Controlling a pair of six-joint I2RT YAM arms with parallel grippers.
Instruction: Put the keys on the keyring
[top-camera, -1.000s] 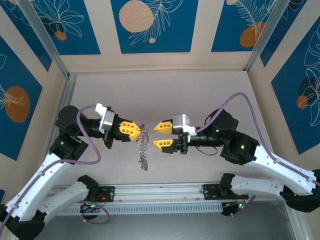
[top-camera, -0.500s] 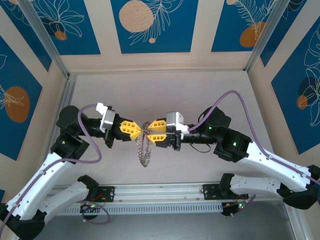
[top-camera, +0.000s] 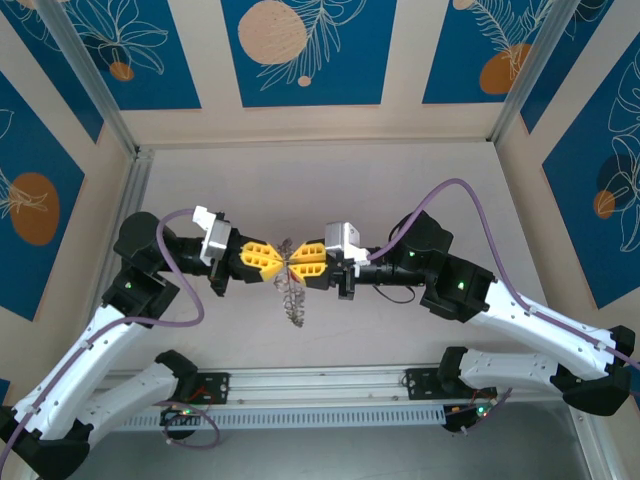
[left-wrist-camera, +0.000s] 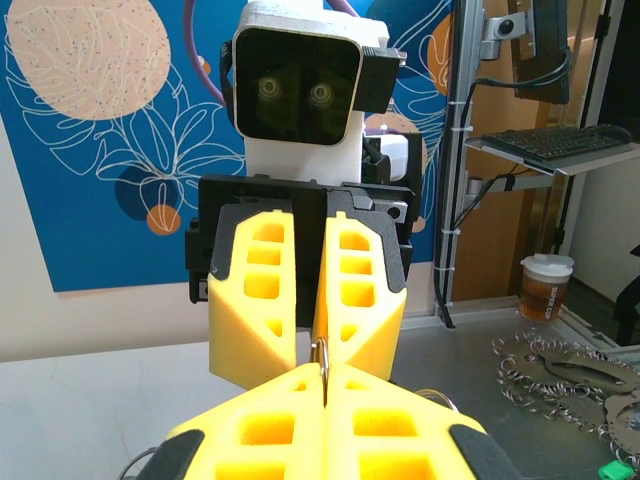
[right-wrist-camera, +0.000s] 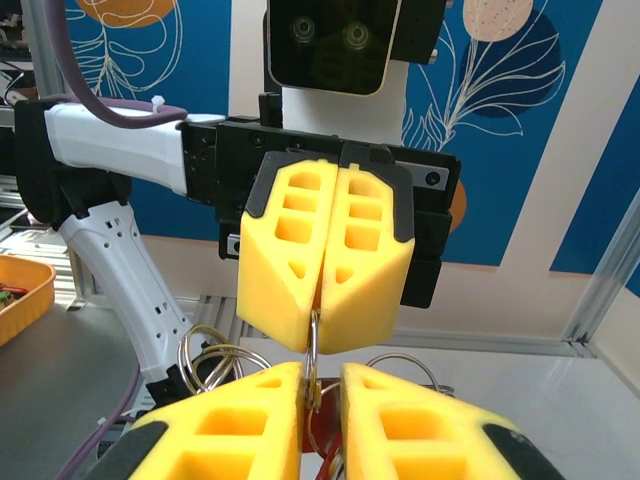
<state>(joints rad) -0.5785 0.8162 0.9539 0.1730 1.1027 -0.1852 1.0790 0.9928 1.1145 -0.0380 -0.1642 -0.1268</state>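
Left end effector (top-camera: 277, 262) pinching keyring (top-camera: 291, 298), bunch dangling above tabletop (top-camera: 400, 190). Right end effector (top-camera: 299, 266) tips narrowly apart around ring wire, grip unclear. Threading apparently not yet done.

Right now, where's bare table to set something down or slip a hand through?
Free: the far strip of table between the jaws and the back wall, and the near strip between the hanging keyring and the aluminium rail. Crowded: mid-table, where both jaws pinch the keyring and the right arm's purple cable arches.
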